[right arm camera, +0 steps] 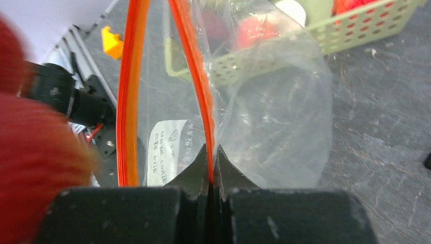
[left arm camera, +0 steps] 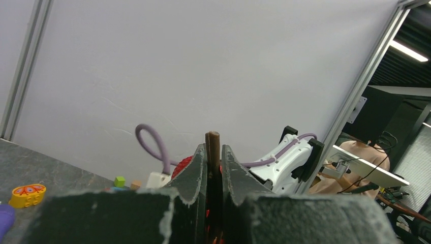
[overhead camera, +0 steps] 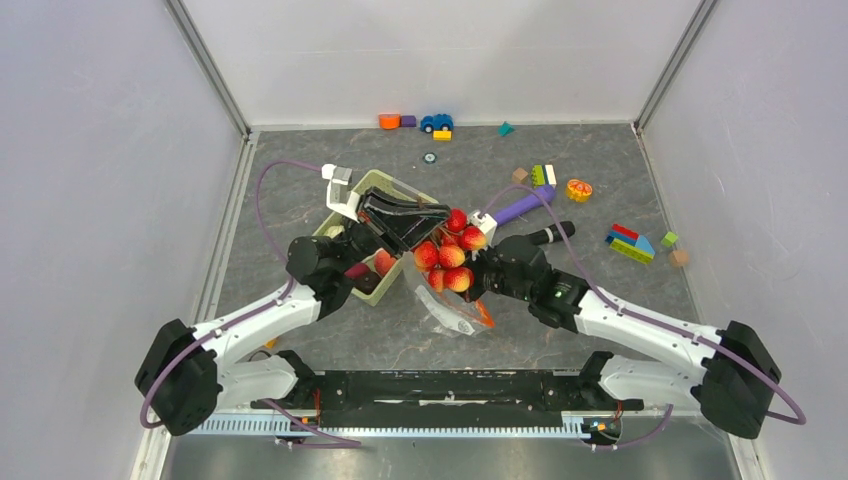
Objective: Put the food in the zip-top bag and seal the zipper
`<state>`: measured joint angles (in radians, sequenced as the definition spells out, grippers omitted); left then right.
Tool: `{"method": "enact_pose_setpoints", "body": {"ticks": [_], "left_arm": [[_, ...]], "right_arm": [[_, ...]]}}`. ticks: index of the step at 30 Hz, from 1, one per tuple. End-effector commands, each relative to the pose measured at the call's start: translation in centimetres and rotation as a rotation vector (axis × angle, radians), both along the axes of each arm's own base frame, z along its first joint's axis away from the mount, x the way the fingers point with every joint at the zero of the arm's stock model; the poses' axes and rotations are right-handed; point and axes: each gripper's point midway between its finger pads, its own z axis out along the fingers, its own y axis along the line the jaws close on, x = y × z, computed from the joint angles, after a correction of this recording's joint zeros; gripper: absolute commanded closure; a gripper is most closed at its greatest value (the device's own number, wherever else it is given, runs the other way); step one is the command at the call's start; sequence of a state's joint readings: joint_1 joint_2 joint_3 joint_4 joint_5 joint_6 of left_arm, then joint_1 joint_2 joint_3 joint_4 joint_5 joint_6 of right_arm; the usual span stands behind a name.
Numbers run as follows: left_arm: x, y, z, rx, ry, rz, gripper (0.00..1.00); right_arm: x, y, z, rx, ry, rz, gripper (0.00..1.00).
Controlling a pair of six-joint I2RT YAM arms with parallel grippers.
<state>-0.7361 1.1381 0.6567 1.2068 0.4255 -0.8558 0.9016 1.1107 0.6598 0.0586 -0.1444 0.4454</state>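
From above, we see the green basket (overhead camera: 374, 296) at 10 o'clock of the clear zip-top bag (overhead camera: 447, 308), which lies at 6 o'clock of a cluster of red toy fruit (overhead camera: 450, 252). Only the right wrist view shows the right gripper (right arm camera: 212, 152) pinched tight on the zipper (right arm camera: 197, 71). Only the left wrist view shows the left gripper (left arm camera: 213, 152) clamped on a thin brown stem (left arm camera: 212, 140).

Okay, I've got both arms stretched inward over the table, left arm (overhead camera: 250, 322) and right arm (overhead camera: 640, 322) converging; left gripper (left arm camera: 213, 148) pinching a thin brown stem (left arm camera: 212, 140), right gripper (right arm camera: 212, 152) clamped tight on the zipper (right arm camera: 201, 96)
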Motion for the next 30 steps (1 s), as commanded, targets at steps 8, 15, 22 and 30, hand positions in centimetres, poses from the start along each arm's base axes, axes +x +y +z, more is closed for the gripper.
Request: {"method": "enact_pose_setpoints", "body": {"ticks": [8, 15, 22, 30], "left_arm": [[0.0, 0.3, -3.7, 0.081, -0.056, 0.063, 0.98], [0.7, 1.3, -8.8, 0.183, 0.004, 0.16, 0.98], [0.7, 1.7, -13.1, 0.404, -0.023, 0.212, 0.98], [1.8, 1.7, -15.8, 0.57, 0.011, 0.246, 0.98]], "right_arm": [[-0.9, 1.0, 8.1, 0.258, -0.076, 0.05, 1.0], [-1.3, 0.7, 10.1, 0.306, -0.09, 0.069, 1.0], [-1.5, 0.5, 11.0, 0.333, -0.092, 0.082, 1.0], [-1.7, 0.7, 11.2, 0.348, -0.074, 0.107, 1.0]]}}
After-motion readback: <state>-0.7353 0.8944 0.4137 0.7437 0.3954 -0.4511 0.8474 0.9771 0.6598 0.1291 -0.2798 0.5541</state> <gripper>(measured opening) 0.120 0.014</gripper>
